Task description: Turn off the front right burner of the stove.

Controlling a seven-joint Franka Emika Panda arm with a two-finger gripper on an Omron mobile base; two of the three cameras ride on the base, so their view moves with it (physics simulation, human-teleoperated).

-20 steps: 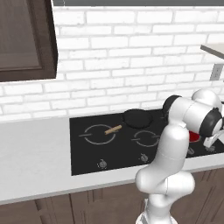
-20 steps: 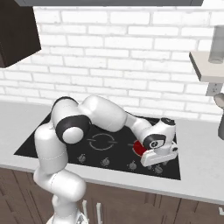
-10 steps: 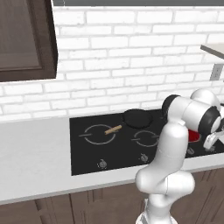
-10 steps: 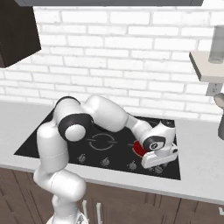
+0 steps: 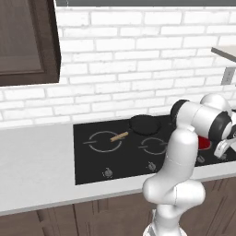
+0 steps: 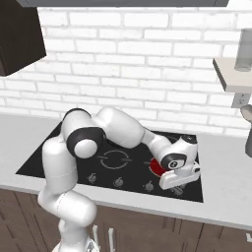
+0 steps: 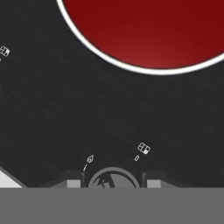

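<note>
The stove [image 5: 92, 159] is a black glass cooktop set in the grey counter. Its front right burner [image 7: 144, 30] glows red, also seen as the burner [image 6: 156, 166] and, partly behind my arm, the burner [image 5: 205, 144]. My gripper [image 7: 113, 183] hangs low over the stove's front edge, just in front of that burner. It is open, with one fingertip [image 7: 73, 183] on each side of a small round knob [image 7: 113, 179] and a thin gap to each. From the base, the gripper [image 6: 178, 186] sits on the rightmost knob of the row.
A round dark pan [image 5: 144, 123] rests on a back zone, and a small wooden piece [image 5: 120, 136] lies on the front left zone. More knobs [image 6: 118, 182] line the front edge. A wall shelf [image 6: 234, 74] juts out at the right, a dark cabinet [image 5: 25, 41] hangs at the upper left.
The hand has sunk slightly toward the stove's front edge, down onto the rightmost knob. The burner still glows red.
</note>
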